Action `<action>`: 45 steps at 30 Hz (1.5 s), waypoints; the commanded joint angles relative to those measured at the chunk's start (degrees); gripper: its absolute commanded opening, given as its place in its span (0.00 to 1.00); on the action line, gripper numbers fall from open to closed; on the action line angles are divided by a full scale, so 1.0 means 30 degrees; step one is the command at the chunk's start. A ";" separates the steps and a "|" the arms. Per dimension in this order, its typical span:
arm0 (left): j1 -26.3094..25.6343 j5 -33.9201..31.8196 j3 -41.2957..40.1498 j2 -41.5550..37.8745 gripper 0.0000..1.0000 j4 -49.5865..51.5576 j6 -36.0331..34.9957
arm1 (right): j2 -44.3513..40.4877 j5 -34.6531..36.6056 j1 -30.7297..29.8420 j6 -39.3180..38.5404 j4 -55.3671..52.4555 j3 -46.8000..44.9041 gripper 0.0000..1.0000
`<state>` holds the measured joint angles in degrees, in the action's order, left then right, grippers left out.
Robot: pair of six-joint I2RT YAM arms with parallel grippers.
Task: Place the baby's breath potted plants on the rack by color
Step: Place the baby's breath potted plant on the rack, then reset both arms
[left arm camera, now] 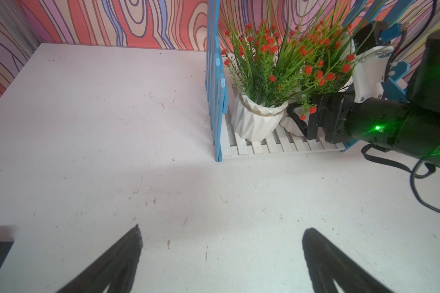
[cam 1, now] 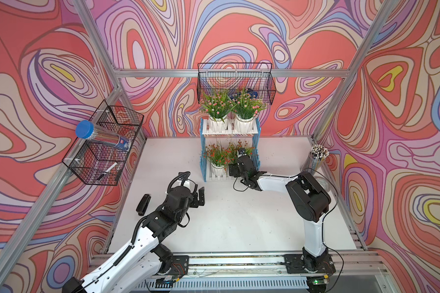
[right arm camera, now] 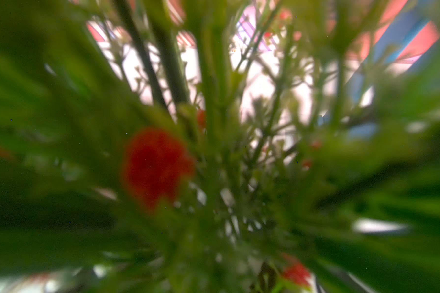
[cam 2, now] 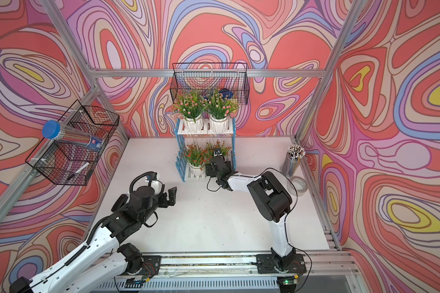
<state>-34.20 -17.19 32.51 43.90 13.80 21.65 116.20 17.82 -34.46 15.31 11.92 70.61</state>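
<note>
Though twine-wrapped, faceted white pot (left arm camera: 256, 123)

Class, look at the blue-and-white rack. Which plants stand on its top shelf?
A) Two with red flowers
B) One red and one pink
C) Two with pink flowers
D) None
C: in both top views the two pink-flowered plants stand side by side on the top shelf of the rack, and the red-flowered plants are on its bottom shelf.

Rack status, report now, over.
Left gripper open, empty. Right gripper at second red plant on rack's lower tier, grip unclear. Pink plants up top. No obstruction seen.
</note>
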 commanded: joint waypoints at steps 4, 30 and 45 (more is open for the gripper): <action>-0.0057 -0.0360 0.0138 -0.0210 1.00 0.0317 0.0118 | 0.0129 0.0169 0.0205 0.0691 -0.0339 0.0725 0.98; 0.0712 -0.1124 0.4728 0.2709 1.00 0.3608 0.0681 | -1.0844 -0.0681 -0.1280 -0.0044 -0.5908 -0.3351 0.98; 0.6741 0.1708 0.1619 0.4166 1.00 -0.3885 -0.5655 | -1.4488 -0.6052 0.7795 -0.1735 -0.3243 -0.6826 0.98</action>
<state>-16.64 -13.15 40.10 56.10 11.25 9.76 71.16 5.91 -14.68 12.21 -4.69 54.59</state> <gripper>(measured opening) 0.998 0.983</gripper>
